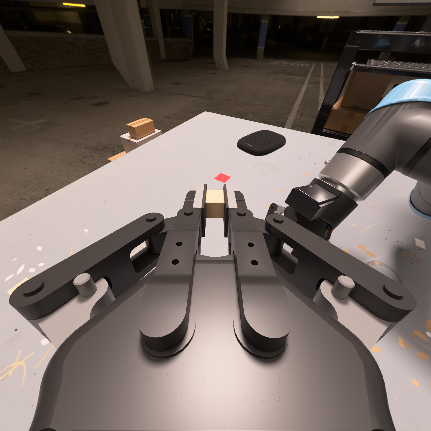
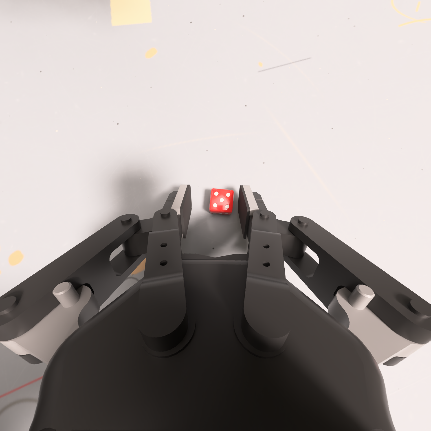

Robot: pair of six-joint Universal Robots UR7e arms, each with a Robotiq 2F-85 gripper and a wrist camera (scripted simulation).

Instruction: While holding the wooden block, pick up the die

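My left gripper (image 1: 214,198) is shut on a pale wooden block (image 1: 214,203) and holds it above the white table (image 1: 140,186). The red die (image 2: 221,200), white pips up, lies on the table between the open fingers of my right gripper (image 2: 215,200). It sits nearer the right pad, with a small gap on each side. The fingers reach down around it, close to the surface. The right arm (image 1: 349,182) shows at the right of the left wrist view, pointing down at the table; its fingers are hidden there.
A red square mark (image 1: 222,177) lies on the table just beyond the block. A black padded cushion (image 1: 261,142) lies farther back. A black shelf rack with cardboard boxes (image 1: 363,98) stands at the far right. Small boxes (image 1: 140,130) stand beyond the table's left edge.
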